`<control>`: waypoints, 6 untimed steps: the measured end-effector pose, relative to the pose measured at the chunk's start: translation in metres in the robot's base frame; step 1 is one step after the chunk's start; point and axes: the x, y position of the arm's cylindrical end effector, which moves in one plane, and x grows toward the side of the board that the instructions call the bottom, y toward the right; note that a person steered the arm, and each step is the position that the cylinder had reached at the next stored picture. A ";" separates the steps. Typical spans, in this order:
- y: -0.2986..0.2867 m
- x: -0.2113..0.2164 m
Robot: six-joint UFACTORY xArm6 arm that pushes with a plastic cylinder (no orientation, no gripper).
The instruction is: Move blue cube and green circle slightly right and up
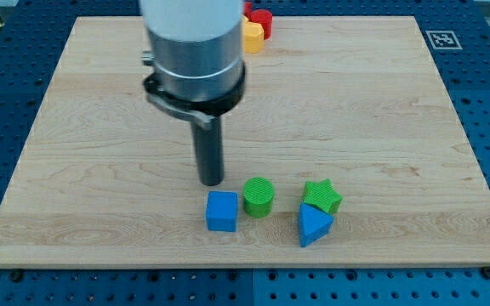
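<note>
my tip (212, 182) stands on the surface (381, 110), just above the blue cube (222, 212) and left of the green circle (259, 197). the tool is a bare rod and grasps nothing. cube and circle almost touch, near the view's bottom.

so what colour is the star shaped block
Green star, touching the blue triangle; the one camera view shows it.
</note>
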 end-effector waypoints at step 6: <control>0.051 0.068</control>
